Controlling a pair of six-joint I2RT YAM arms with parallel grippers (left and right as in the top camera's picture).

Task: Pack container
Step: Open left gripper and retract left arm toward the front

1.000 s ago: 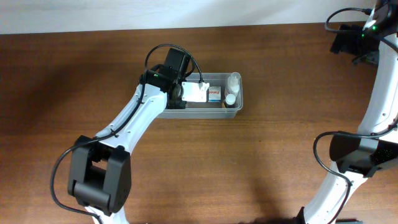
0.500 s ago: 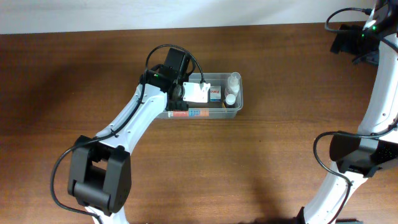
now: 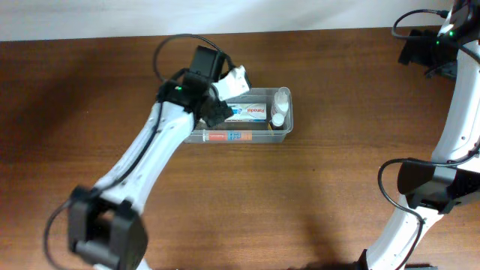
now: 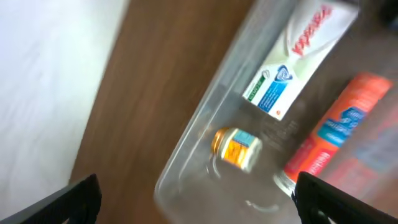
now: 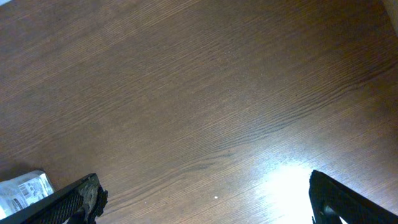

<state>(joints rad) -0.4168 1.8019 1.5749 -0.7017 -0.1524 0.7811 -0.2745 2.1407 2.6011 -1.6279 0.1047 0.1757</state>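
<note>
The clear container point(image 3: 259, 141) stands at the table's middle back. In it lie a white toothpaste box point(image 3: 247, 113), an orange-red tube point(image 3: 229, 136) along the front wall, and two white bottles point(image 3: 280, 97) at the right end. My left gripper point(image 3: 221, 105) hovers over the container's left end, open and holding nothing. The left wrist view looks down between wide-apart jaws point(image 4: 199, 205) onto the container point(image 4: 186, 168), the box point(image 4: 292, 56), a small orange jar point(image 4: 237, 148) and the tube point(image 4: 339, 130). My right gripper point(image 3: 427, 49) is at the far back right, open point(image 5: 211, 202) over bare wood.
The clear container's right end shows at the lower left corner of the right wrist view. A pale wall borders the table's back edge point(image 3: 240, 30). The left arm reaches up from the front left across the table.
The left gripper went from shut to open and rose up and back-left out of the container. The orange-red tube now lies along the front wall and the white box is uncovered.
</note>
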